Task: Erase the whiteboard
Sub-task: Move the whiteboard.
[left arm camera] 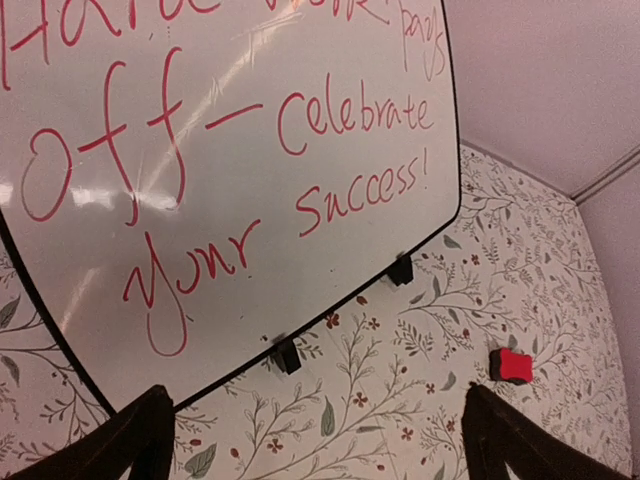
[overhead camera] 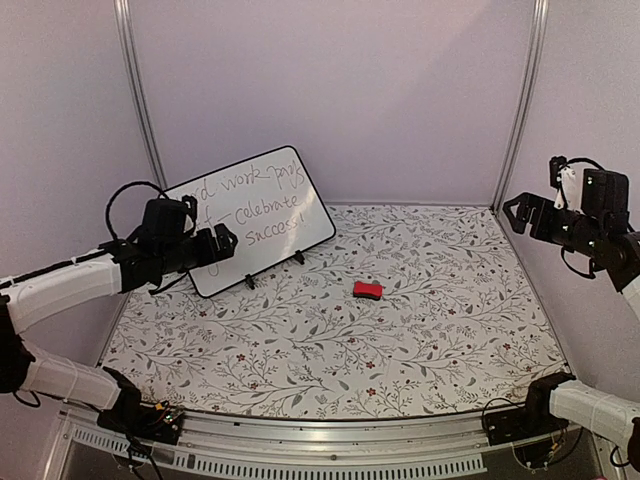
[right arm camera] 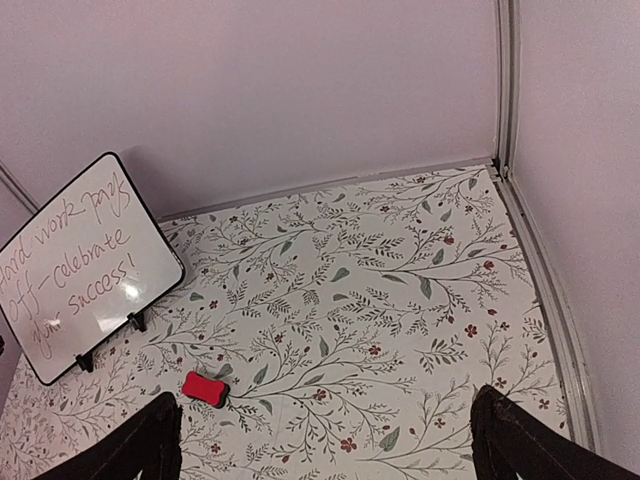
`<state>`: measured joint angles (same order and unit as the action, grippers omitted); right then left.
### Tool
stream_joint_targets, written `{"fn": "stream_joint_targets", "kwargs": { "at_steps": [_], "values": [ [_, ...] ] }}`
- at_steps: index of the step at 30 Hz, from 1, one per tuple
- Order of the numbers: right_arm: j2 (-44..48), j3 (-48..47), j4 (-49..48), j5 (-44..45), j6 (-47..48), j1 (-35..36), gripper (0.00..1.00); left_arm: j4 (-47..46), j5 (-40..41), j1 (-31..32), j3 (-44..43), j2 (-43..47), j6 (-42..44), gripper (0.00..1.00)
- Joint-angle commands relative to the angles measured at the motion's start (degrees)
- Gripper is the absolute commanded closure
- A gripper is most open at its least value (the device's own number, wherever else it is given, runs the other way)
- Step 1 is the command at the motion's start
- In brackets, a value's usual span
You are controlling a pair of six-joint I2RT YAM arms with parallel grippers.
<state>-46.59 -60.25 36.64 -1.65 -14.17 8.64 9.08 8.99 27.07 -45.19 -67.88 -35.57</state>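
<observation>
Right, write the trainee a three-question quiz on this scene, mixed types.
1. True or false: the whiteboard is wiped blank.
2. The red eraser lies: A) against the board's feet, B) on the table, apart from the board, C) on top of the board.
3. Fill in: the left tool and the right tool both stand ___.
Key: 1 false; 2 B; 3 open.
</observation>
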Motion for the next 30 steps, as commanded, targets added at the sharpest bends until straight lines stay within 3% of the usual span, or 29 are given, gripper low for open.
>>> {"fn": "stream_joint_targets", "kwargs": {
  "at_steps": [1, 12, 25, 30],
  "values": [
    [0.33, -0.73, 1.06, 2.96, -0.5, 0.38, 0.01, 0.81, 5.11, 4.42, -3.17, -4.68, -4.76, 0.0],
    [1.09, -0.91, 1.41, 2.62, -0.47, 0.37, 0.01, 1.25, 6.87, 9.3, -7.77, -18.76, -14.84, 0.0],
    [2.27, -0.45, 1.5, 2.41, -0.4, 0.39, 0.01, 14.52, 19.35, 13.27, -20.44, -33.03, -25.11, 0.06],
    [2.67, -0.13, 1.11, 2.27, -0.34, 0.35, 0.01, 20.84, 22.43, 14.41, -24.58, -37.37, -29.72, 0.14]
  ]
}}
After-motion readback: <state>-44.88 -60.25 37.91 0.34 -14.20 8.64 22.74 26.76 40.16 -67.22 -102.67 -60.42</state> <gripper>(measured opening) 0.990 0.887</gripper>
